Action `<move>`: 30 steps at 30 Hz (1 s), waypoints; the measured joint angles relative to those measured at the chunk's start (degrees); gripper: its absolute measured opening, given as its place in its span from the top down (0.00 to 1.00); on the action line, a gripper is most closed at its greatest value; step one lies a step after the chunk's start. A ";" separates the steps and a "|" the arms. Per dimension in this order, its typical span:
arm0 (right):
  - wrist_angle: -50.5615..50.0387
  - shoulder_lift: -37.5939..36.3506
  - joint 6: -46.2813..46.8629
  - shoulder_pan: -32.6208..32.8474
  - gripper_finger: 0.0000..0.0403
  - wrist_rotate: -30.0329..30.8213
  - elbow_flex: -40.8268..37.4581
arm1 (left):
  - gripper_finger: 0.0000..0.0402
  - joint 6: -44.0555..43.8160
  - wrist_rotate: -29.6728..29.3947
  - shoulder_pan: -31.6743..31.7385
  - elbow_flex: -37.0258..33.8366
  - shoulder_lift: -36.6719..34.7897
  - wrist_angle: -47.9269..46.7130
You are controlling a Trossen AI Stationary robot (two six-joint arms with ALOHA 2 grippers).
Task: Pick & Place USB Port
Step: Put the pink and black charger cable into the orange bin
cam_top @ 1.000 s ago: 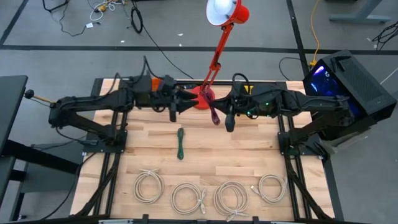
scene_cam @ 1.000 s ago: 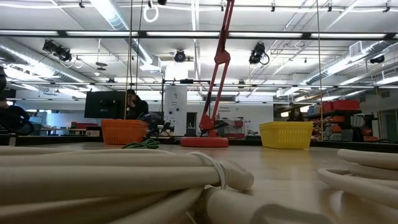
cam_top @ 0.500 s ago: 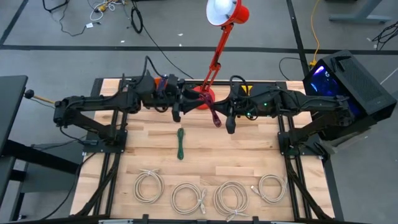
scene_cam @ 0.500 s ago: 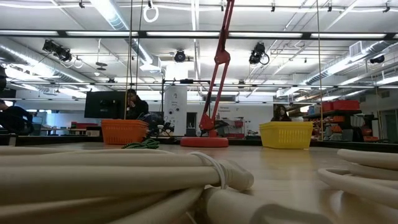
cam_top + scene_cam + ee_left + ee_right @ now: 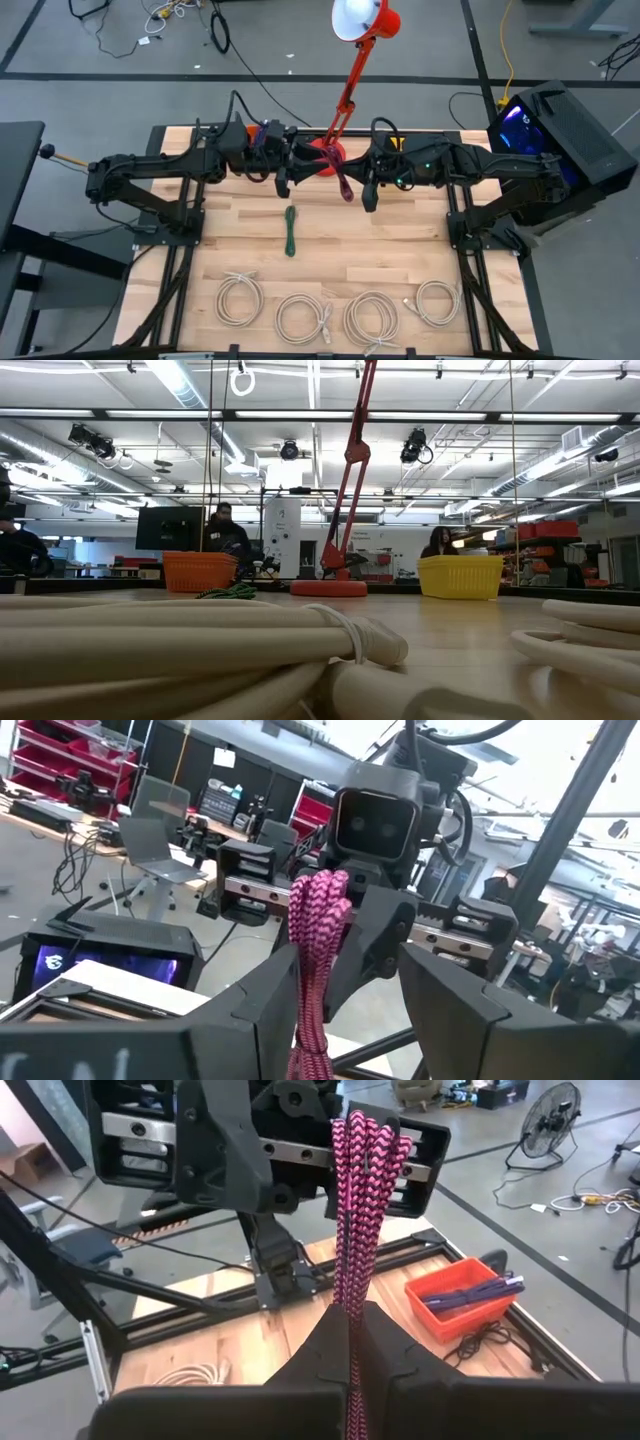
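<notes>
A bundled pink braided USB cable (image 5: 345,186) is held in the air above the far middle of the wooden tabletop (image 5: 410,245), just in front of the red desk lamp's base (image 5: 326,156). The right claw (image 5: 369,196) is closed tight on the bundle, its fingers pressed together with the braid rising between them in the right wrist view (image 5: 358,1230). The left claw (image 5: 281,183) faces it from close by with its fingers partly open and nothing between them; in the left wrist view the pink bundle (image 5: 314,950) hangs in front of the gap.

The cable is judged to be light, limp and soft, with a woven sleeve that offers good friction; loose loops may sag or slip apart, so it is best gripped across the whole bundle near its middle, where the strands lie together.

A green cable bundle (image 5: 290,229) lies on the tabletop nearer the middle, and four white coiled cables (image 5: 239,297) are laid along the near edge. An orange basket (image 5: 200,571) and a yellow basket (image 5: 459,576) stand at the far side.

Compared with a second ago, the left arm has risen slightly and the gap between the claws has narrowed a little; the pink bundle has barely moved.
</notes>
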 joint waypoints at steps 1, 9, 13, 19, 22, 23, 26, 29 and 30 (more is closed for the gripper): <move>0.24 0.00 -0.02 0.00 1.00 -0.03 0.00 | 0.56 0.00 -0.06 0.00 0.00 0.00 0.00; 1.38 0.02 -0.42 0.04 1.00 -1.14 0.00 | 0.56 0.00 -2.10 0.09 0.00 0.00 -0.09; 1.45 0.02 -1.28 0.04 1.00 -2.14 0.00 | 0.56 0.04 -3.30 0.09 -0.01 0.00 -0.07; 1.31 0.04 -1.28 0.03 1.00 -2.39 0.00 | 0.77 1.74 -3.42 0.09 0.00 0.00 0.01; 1.31 0.07 -1.31 0.04 1.00 -2.41 0.00 | 0.96 2.12 -2.54 0.09 0.00 0.00 0.48; 1.32 0.07 -1.33 0.02 1.00 -2.41 0.00 | 0.96 2.24 -2.47 0.09 -0.02 0.00 0.61; 0.71 0.07 -1.53 0.00 1.00 -2.34 0.00 | 0.98 3.30 -2.79 0.05 -0.02 0.03 0.50; 0.43 0.07 -2.82 -0.26 0.98 -2.21 0.00 | 0.98 3.64 -3.87 0.12 -0.02 0.07 0.32; 0.41 0.07 -3.25 -0.28 0.96 -2.18 0.00 | 0.98 3.65 -3.98 0.40 -0.02 0.07 0.04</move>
